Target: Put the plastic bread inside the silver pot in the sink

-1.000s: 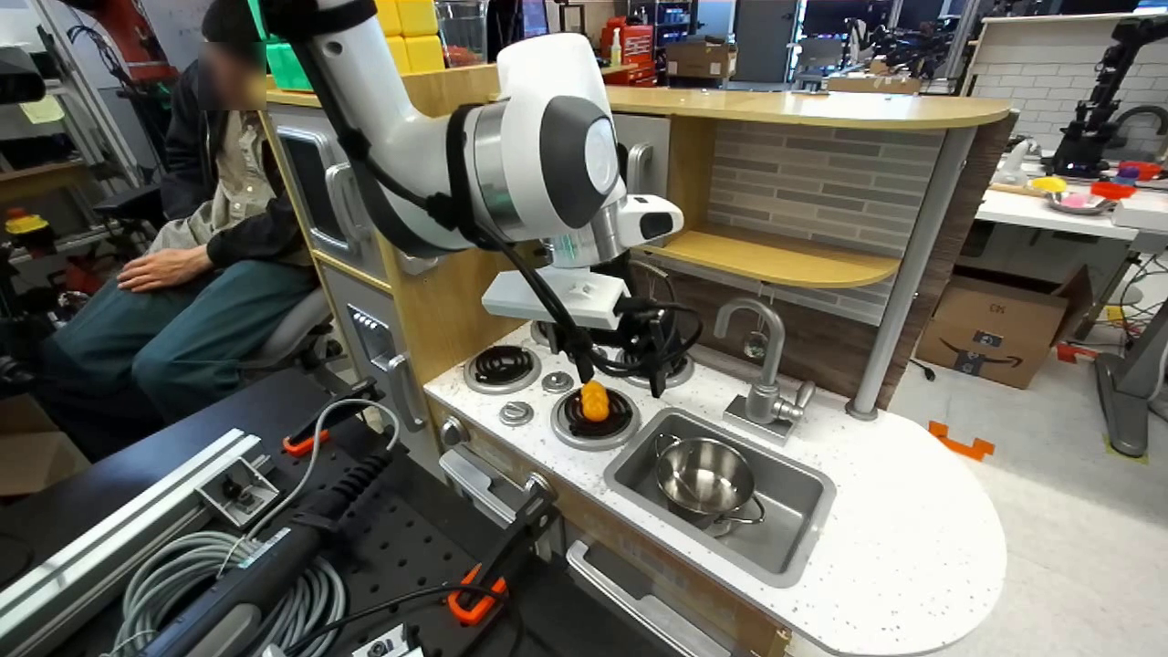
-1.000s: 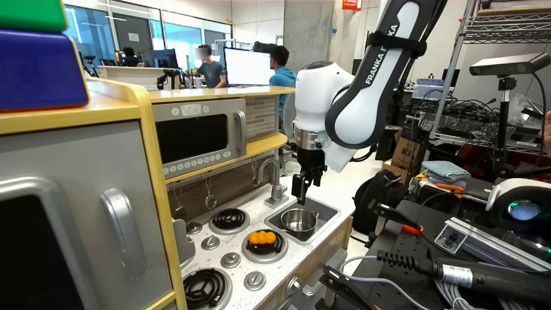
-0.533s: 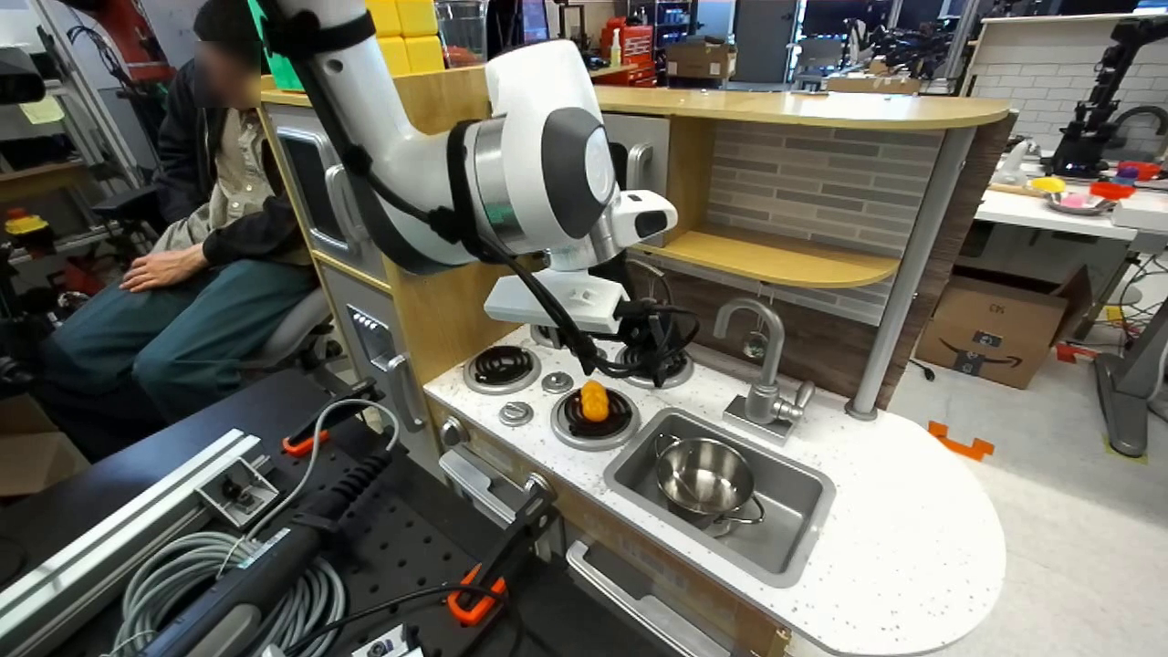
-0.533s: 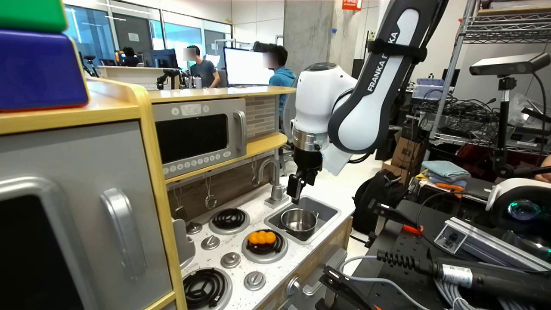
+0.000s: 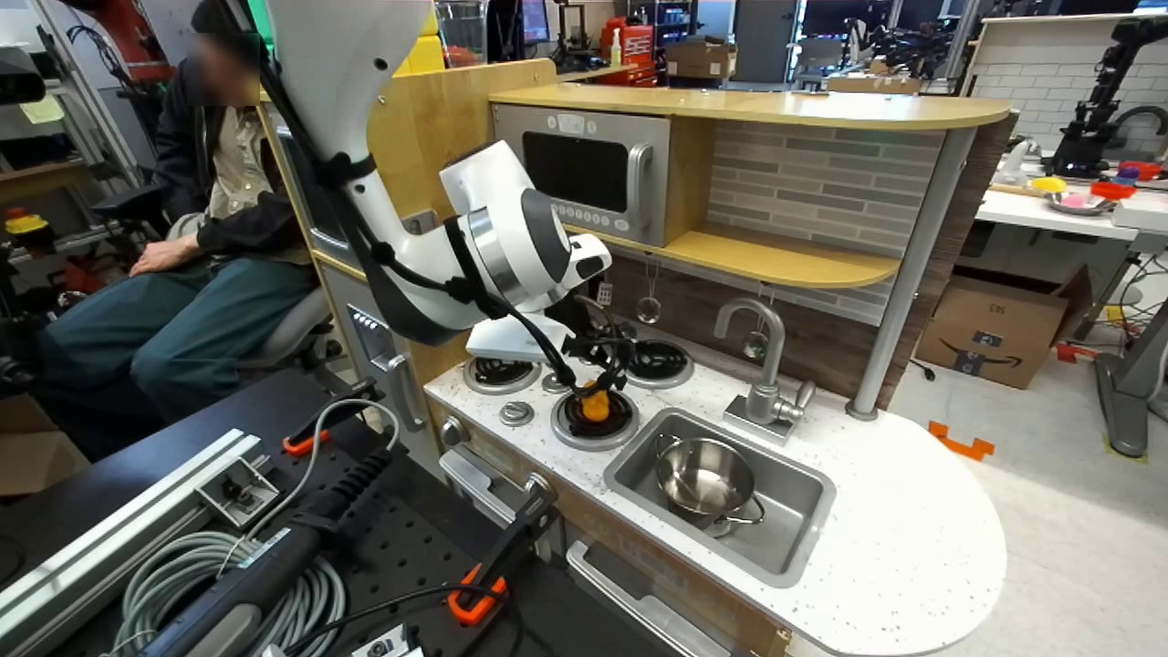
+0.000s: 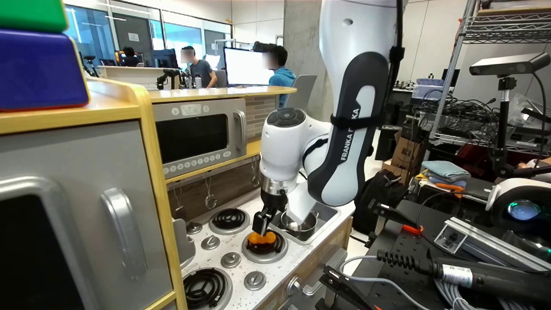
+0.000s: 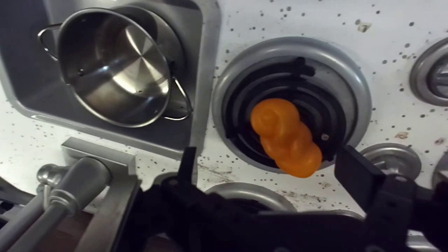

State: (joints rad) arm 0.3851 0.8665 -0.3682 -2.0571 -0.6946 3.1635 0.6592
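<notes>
The plastic bread point(image 7: 287, 143), an orange lumpy piece, lies on a black burner in the wrist view. It also shows in both exterior views point(image 5: 596, 407) point(image 6: 267, 237), partly covered by the gripper. My gripper point(image 7: 267, 152) is open, its black fingers wide apart, with the bread's near end ahead of the gap. In the exterior views the gripper point(image 5: 593, 379) point(image 6: 261, 230) is low, just over the bread; contact cannot be told. The silver pot point(image 7: 115, 70) stands tilted in the sink point(image 7: 201, 87). Both also show in an exterior view: the pot point(image 5: 704, 479), the sink point(image 5: 803, 561).
The silver faucet point(image 5: 762, 342) rises behind the sink, and its base is near the gripper in the wrist view point(image 7: 80, 178). Burner knobs point(image 7: 393, 161) stand beside the burner. A shelf point(image 5: 776, 260) and a microwave point(image 5: 584, 173) are above the back of the counter.
My gripper has come down and moved away from the sink side, from high above the counter to just over the bread. The bread and the pot have not visibly moved.
</notes>
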